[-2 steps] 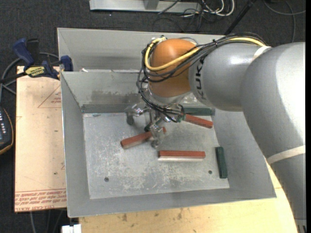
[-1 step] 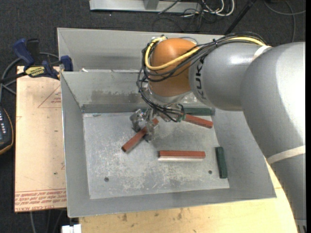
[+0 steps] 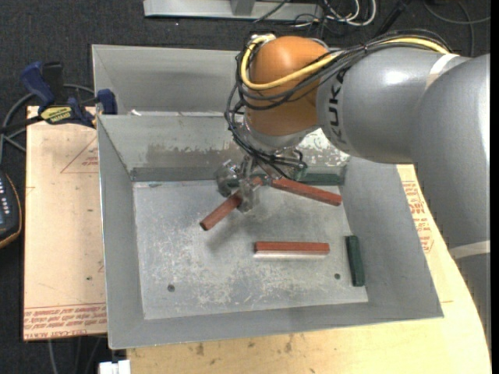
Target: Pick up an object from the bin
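Well, the gripper (image 3: pixel 246 190) is down in the grey metal bin (image 3: pixel 195 283), near the back wall and a little above the middle of the frame, hanging under the arm's orange cover (image 3: pixel 284 80). Right at its tip is the upper end of a reddish-brown stick (image 3: pixel 220 213), a short straight bar with squared ends that slants down towards the lower left. That end runs in under the gripper, and from where I stand I cannot tell whether the gripper is spread or pinching it. A second reddish-brown stick (image 3: pixel 312 192) pokes out to the right, beside the gripper. Lower down, a flat red-brown bar (image 3: pixel 291 248) lies level on the bin floor. A dark green bar (image 3: pixel 355 261) sits near its right end, standing lengthwise up the frame.
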Action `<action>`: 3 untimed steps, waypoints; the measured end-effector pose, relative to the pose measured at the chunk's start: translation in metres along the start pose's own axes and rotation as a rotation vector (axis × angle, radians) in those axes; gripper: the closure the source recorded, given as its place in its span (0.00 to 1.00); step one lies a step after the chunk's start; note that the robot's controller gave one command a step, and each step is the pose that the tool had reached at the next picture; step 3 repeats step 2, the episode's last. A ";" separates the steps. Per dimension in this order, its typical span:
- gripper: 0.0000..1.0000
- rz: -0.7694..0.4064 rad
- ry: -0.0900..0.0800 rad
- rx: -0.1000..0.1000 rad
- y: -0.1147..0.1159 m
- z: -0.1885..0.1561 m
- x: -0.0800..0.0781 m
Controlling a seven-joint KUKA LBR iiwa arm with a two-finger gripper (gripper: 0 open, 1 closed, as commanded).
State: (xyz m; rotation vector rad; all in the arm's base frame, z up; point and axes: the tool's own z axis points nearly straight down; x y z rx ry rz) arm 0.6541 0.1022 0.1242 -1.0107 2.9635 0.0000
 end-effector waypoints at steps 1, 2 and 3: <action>1.00 0.002 0.003 -0.002 0.000 -0.017 -0.002; 1.00 0.004 0.002 -0.001 0.000 -0.055 -0.004; 1.00 0.004 0.002 -0.001 0.000 -0.055 -0.004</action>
